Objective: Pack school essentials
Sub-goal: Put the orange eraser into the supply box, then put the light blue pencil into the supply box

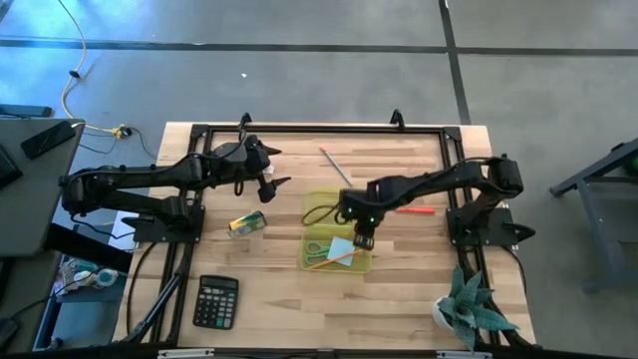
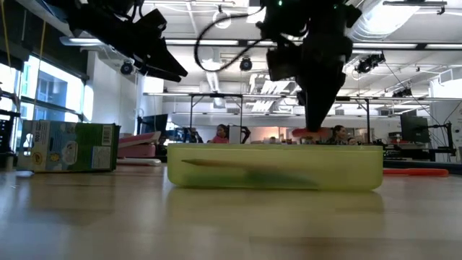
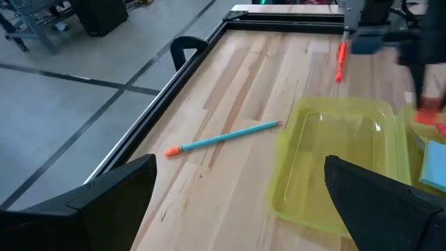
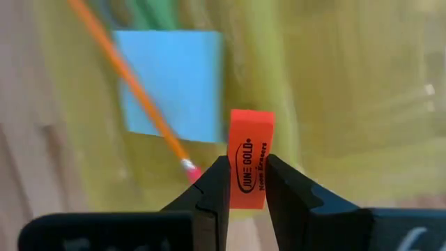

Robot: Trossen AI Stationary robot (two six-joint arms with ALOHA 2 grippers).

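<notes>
My right gripper hangs over the translucent yellow-green case, shut on a small orange-red eraser. In the case lie a light-blue note pad, an orange pencil and green-handled scissors. A thin teal pencil lies flat on the table beyond the case. A small yellow-green crayon box rests on its side left of the case. My left gripper is open and held above the table, left of the case and clear of everything. My right gripper pinches the orange-red eraser between its two fingertips, each on one narrow side edge. The fingers come from above, pointing down. One end of the eraser sticks out past the fingertips, and the eraser is lifted clear above the case.
A red marker lies right of the case. A black calculator sits near the table's near-left edge and a potted plant at the near-right corner. A black frame borders the table. People show in the room beyond.
</notes>
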